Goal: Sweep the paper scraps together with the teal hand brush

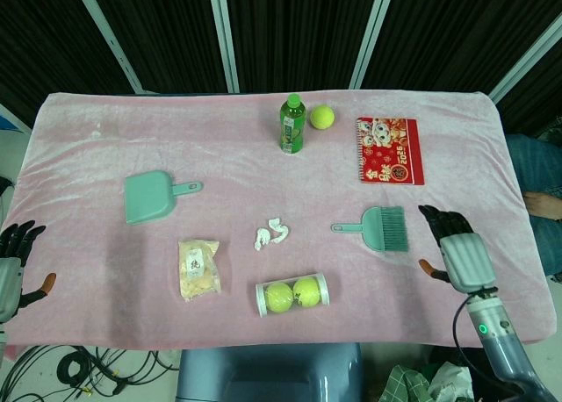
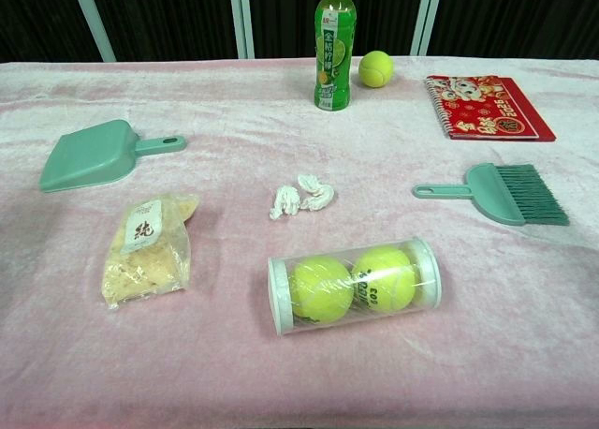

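The right hand (image 1: 458, 254) is hanging over the right part of the table with its fingers spread and nothing in them, just to the right of the small green brush (image 1: 379, 227). The brush is lying flat on the pink cloth (image 1: 88, 147), bristles pointing toward that hand and its thin handle pointing left toward the crumpled white paper scraps (image 1: 271, 233). Hand and brush are apart, not touching.

The work looks like sweeping the scraps, so the brush is the thing to get hold of. To do it well, the hand is going to need to come in over the handle rather than the bristle head, since the handle is on the far side from it. A grip low on the handle, close to the head, would give the most control on the soft cloth, which is likely to drag.

The green dustpan (image 1: 151, 197) is sitting well to the left, its handle pointing right toward the scraps. The left hand (image 1: 15, 260) is resting off the table's left edge, fingers apart and holding nothing. It is the one placed to take the dustpan.

The tube of tennis balls (image 1: 293, 294) is lying just below the scraps and could be nudged by a wide sweep.
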`<state>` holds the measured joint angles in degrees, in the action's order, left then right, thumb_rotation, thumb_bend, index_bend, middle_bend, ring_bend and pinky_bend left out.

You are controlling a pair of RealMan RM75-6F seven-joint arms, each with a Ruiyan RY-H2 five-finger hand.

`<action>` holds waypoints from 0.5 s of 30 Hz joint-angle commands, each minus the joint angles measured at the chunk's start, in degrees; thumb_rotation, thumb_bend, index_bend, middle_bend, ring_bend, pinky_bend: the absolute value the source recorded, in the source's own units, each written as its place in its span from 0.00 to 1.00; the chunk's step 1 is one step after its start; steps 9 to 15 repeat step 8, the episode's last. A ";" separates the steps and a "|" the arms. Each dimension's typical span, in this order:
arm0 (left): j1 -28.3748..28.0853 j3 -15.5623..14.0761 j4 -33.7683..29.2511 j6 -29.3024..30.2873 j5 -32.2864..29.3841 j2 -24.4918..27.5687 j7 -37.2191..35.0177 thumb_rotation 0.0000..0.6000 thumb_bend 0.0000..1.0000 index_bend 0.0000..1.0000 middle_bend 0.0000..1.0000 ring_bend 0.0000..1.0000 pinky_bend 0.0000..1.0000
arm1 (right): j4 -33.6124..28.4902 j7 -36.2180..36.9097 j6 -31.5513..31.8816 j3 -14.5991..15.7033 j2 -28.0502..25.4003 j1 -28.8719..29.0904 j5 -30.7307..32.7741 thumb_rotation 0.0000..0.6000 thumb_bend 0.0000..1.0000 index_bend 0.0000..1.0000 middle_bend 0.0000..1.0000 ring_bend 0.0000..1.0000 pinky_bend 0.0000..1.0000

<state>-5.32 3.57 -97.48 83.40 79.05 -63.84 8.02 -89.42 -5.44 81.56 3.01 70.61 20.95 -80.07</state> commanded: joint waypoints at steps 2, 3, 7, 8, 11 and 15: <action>0.27 -0.07 1.08 1.53 1.67 -0.71 0.82 1.00 0.31 0.12 0.08 0.01 0.06 | 7.08 -1.84 7.26 2.56 4.80 -7.56 -2.75 1.00 0.11 0.08 0.12 0.15 0.15; 0.29 -0.14 1.29 1.58 1.80 -0.79 0.98 1.00 0.31 0.12 0.08 0.01 0.06 | 7.61 -2.01 8.09 1.79 5.12 -7.87 -2.75 1.00 0.11 0.08 0.12 0.15 0.15; 0.37 -0.09 1.42 1.80 1.91 -0.96 1.04 1.00 0.31 0.12 0.08 0.01 0.06 | 7.90 -2.96 9.16 0.48 5.72 -8.91 -3.00 1.00 0.11 0.08 0.12 0.15 0.15; 0.40 -0.06 1.49 1.91 1.96 -1.01 1.08 1.00 0.31 0.12 0.08 0.01 0.06 | 7.73 -3.33 9.24 0.31 5.65 -9.10 -3.14 1.00 0.11 0.08 0.12 0.15 0.15; 0.40 -0.06 1.49 1.91 1.96 -1.01 1.08 1.00 0.31 0.12 0.08 0.01 0.06 | 7.73 -3.33 9.24 0.31 5.65 -9.10 -3.14 1.00 0.11 0.08 0.12 0.15 0.15; 0.40 -0.06 1.49 1.91 1.96 -1.01 1.08 1.00 0.31 0.12 0.08 0.01 0.06 | 7.73 -3.33 9.24 0.31 5.65 -9.10 -3.14 1.00 0.11 0.08 0.12 0.15 0.15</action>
